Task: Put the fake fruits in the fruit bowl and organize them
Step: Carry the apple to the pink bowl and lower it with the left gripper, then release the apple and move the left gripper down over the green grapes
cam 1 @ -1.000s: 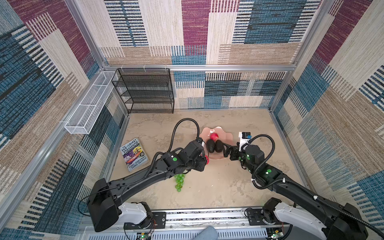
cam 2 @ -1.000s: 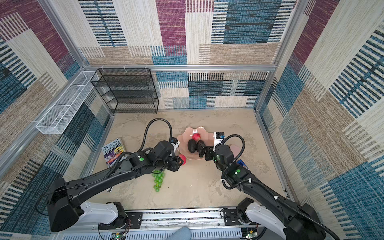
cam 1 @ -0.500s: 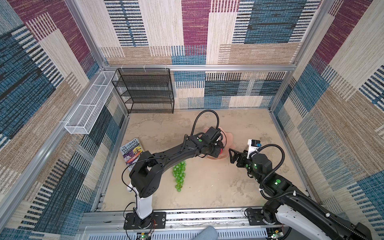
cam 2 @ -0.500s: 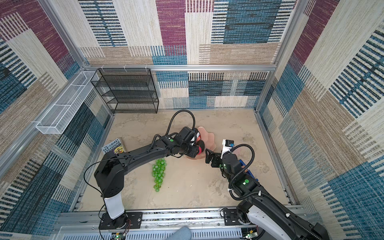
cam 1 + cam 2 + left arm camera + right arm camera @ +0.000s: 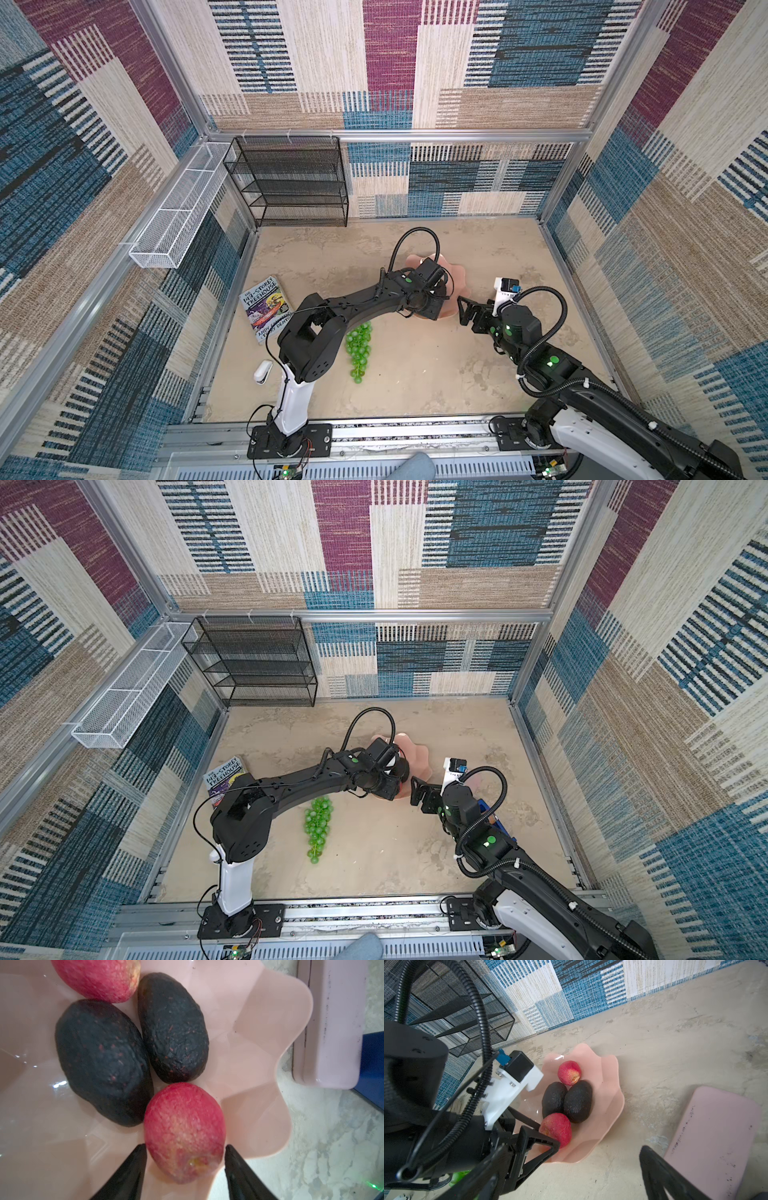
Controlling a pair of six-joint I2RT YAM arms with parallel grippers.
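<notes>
sandy, mottled tabletop (image 5: 415, 374) walled in by woven patchwork panels of blue, plum and beige. left gripper (image 5: 185, 1147) hangs low over the near edge of the fruit bowl (image 5: 259, 1043), its two black fingers (image 5: 133, 1172) flanking a red apple (image 5: 184, 1132) that sits on the bowl's inner slope. the fingers lie close against the apple's sides, and i cannot tell whether they press it or have let it go. touching that apple on its far side are a broader avocado (image 5: 101, 1059) and a slimmer avocado (image 5: 172, 1028), lying side by side and touching each other in the middle of the bowl. a second red apple (image 5: 97, 978) rests against both at their other end.

right gripper (image 5: 462, 312) hovers just beside the bowl's edge with its jaws wide apart and nothing between them. a pink box (image 5: 716, 1136) lies flat on the table on the bowl's right side, with a blue object (image 5: 374, 1064) next to it.

green grapes (image 5: 359, 347) lie stretched out on the table, outside the bowl and well apart from it, their upper end hidden under the left arm. further left lies a book (image 5: 266, 305). at the back-left corner stand a black mesh shelf (image 5: 291, 183) and, on the side wall, a white wire basket (image 5: 178, 212).
</notes>
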